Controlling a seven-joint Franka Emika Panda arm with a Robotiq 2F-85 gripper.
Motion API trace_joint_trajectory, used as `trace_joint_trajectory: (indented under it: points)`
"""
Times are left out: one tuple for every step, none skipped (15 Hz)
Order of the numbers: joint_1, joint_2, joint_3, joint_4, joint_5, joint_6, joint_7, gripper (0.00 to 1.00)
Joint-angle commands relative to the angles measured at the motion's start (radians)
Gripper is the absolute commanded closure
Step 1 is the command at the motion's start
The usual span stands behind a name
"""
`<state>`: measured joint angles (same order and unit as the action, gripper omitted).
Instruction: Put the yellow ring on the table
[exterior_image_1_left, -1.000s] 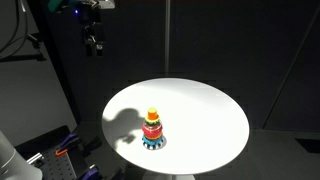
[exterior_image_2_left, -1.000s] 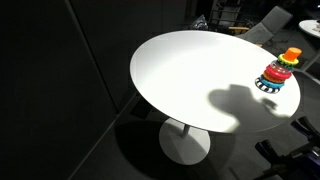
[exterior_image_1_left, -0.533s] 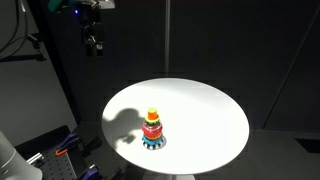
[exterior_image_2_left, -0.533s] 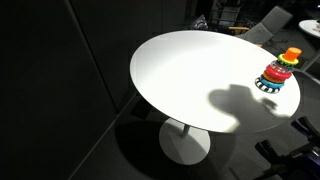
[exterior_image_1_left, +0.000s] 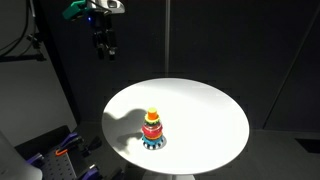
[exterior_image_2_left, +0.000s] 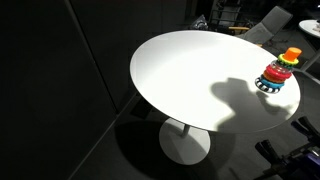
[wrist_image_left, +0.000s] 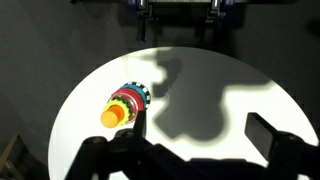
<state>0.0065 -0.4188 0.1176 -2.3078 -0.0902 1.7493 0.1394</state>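
A stacking toy (exterior_image_1_left: 152, 129) stands on the round white table (exterior_image_1_left: 205, 115), near its edge. It has a black-and-white base, coloured rings and an orange top piece. The yellow ring (exterior_image_2_left: 276, 71) sits in the stack above the red ring. In the wrist view the toy (wrist_image_left: 122, 104) lies at the left of the table (wrist_image_left: 250, 90). My gripper (exterior_image_1_left: 104, 48) hangs high above the table, well away from the toy. In the wrist view its jaws (wrist_image_left: 185, 140) are wide apart and hold nothing.
The room around the table is dark. A thin vertical pole (exterior_image_1_left: 168, 40) stands behind the table. Equipment with coloured parts (exterior_image_1_left: 60, 155) sits low beside the table. The arm's shadow (exterior_image_2_left: 245, 98) falls on the tabletop next to the toy.
My gripper has moved a little to the right in an exterior view, toward the table. Its shadow on the tabletop has shifted. The toy has not moved.
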Motion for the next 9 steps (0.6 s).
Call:
trace_joint_trajectory:
  points:
    - [0.001,0.046,-0.046,0.004,0.023,0.086,-0.012,0.00]
    - [-0.001,0.055,-0.057,-0.001,0.026,0.115,-0.016,0.00]
    - [-0.005,0.065,-0.067,-0.006,0.026,0.143,-0.016,0.00]
    - [-0.010,0.077,-0.076,-0.010,0.024,0.167,-0.013,0.00]
    - [-0.016,0.088,-0.087,-0.014,0.022,0.195,-0.012,0.00]
    - [-0.022,0.100,-0.096,-0.017,0.021,0.217,-0.008,0.00]
    - [-0.029,0.110,-0.106,-0.025,0.018,0.246,-0.002,0.00]
    - [-0.037,0.121,-0.116,-0.033,0.018,0.275,0.001,0.00]
    - [-0.047,0.134,-0.125,-0.041,0.014,0.304,0.010,0.00]
